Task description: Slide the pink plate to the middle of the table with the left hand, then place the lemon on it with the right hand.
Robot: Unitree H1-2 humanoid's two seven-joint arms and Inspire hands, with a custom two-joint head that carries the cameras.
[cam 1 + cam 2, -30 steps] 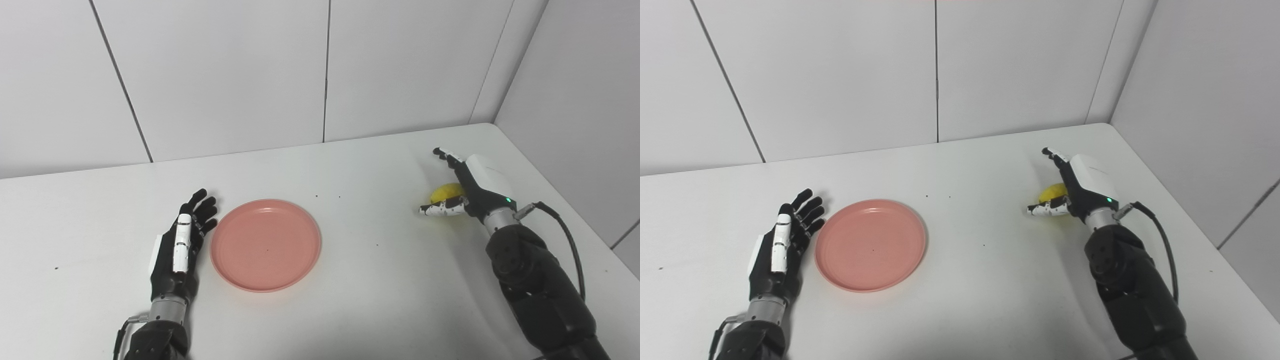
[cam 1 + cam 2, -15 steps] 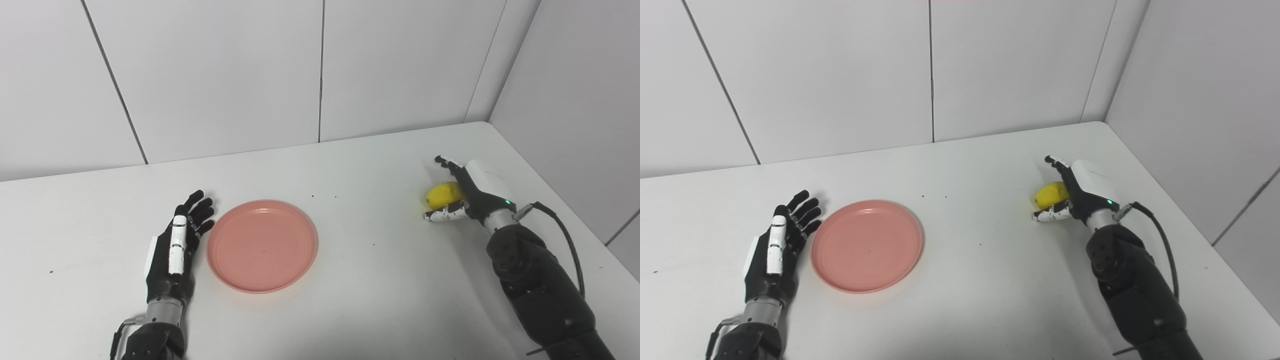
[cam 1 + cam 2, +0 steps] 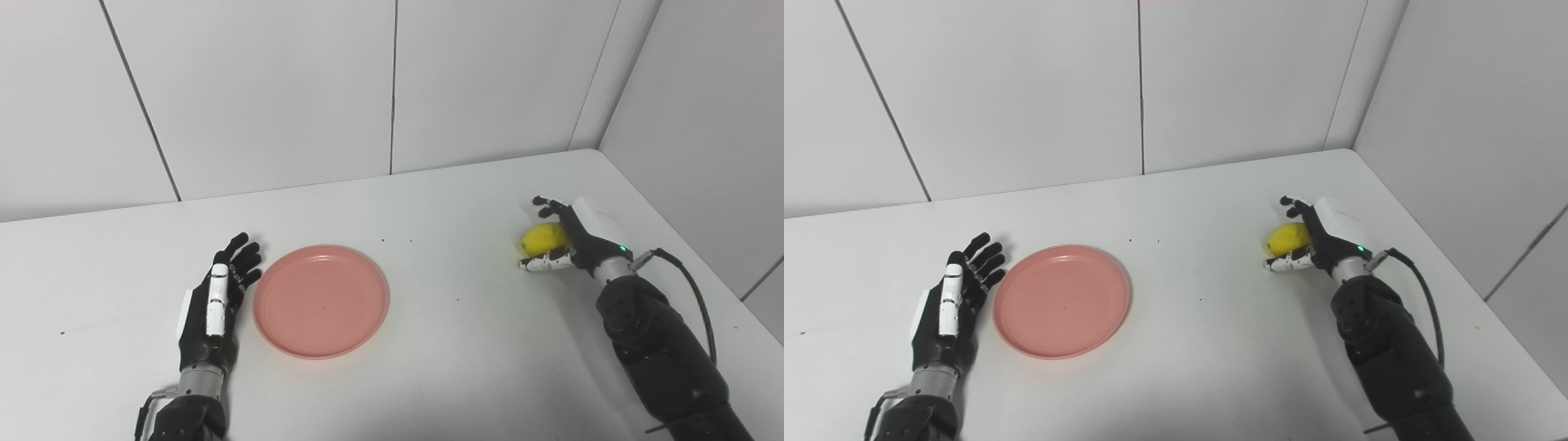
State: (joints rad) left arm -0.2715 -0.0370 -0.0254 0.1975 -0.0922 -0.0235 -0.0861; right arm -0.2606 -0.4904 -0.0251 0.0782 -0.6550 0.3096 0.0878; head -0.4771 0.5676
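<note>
Surface finishes
Round pink plastic plate (image 3: 321, 300): smooth, faintly glossy. White table top (image 3: 429, 343): matt, smooth. Yellow lemon (image 3: 542, 237): dull skin.

A white table (image 3: 429, 380) fills the near part of the scene, its surface marked by a few small dark specks. Pale wall panels (image 3: 269, 92) with thin dark seams stand along its far edge, and another pale wall (image 3: 704, 122) runs along the right side.
</note>
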